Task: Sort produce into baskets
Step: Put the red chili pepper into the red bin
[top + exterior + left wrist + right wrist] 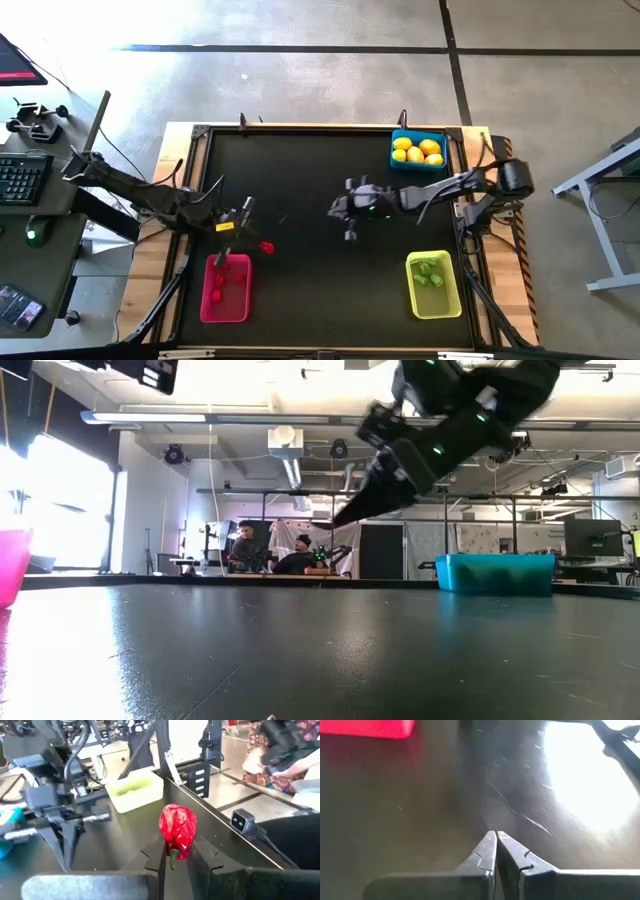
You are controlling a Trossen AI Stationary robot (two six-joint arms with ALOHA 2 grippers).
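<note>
A red berry-like piece (pixel 177 831) is clamped in my left gripper (pixel 176 851), which hovers just past the far right corner of the pink-red basket (pixel 226 288); that basket holds a few red pieces. My right gripper (pixel 496 840) is shut and empty, hanging above the bare middle of the table (pixel 340 212). At the far right, the blue basket (pixel 418 152) holds yellow lemon-like ovals. The yellow-green basket (pixel 434 283), near right, holds green bits. My left gripper pinches the red piece between its two fingers at its lower, green-stemmed end (pixel 173 854). The fingers come nearly level from the table's left. Most of the piece sticks out past the fingertips, lifted clear of the table.
The black table top (pixel 300 180) lies bare between the three baskets. A raised black frame (pixel 180 170) borders it. In the low view, people sit in the room far behind the table (pixel 270 555).
</note>
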